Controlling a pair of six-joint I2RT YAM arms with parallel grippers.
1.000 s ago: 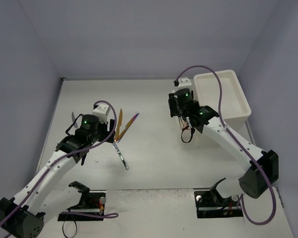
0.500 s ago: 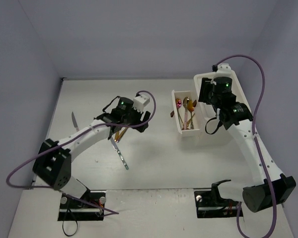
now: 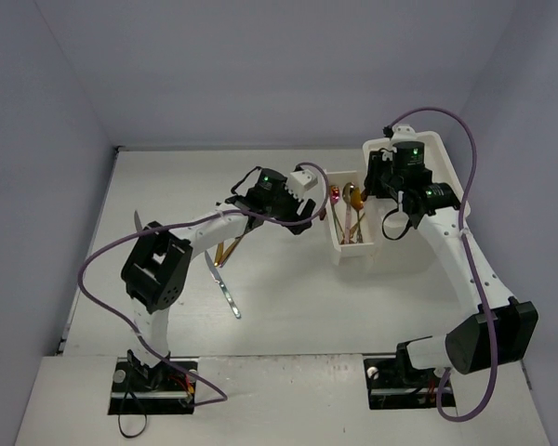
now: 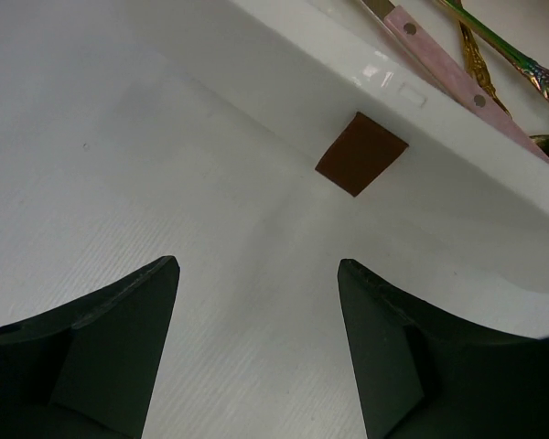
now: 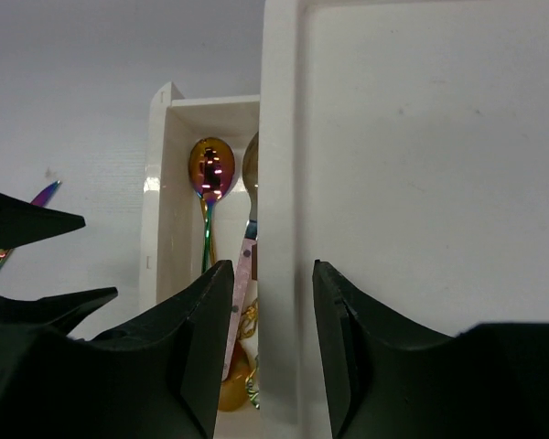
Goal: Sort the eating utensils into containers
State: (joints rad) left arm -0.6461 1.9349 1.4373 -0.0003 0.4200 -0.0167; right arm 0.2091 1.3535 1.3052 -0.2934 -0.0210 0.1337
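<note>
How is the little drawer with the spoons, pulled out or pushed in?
Pulled out. The drawer sticks out sideways from the white box, and the spoons lie uncovered inside it.

Robot lab: bare grey walls (image 3: 260,74), white table (image 3: 288,297), clamped arm bases (image 3: 405,376).

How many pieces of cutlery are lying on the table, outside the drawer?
4: a silver piece at far left, a silver knife nearer the front, and two gold pieces poking out beneath the left arm, which may hide more.
</note>
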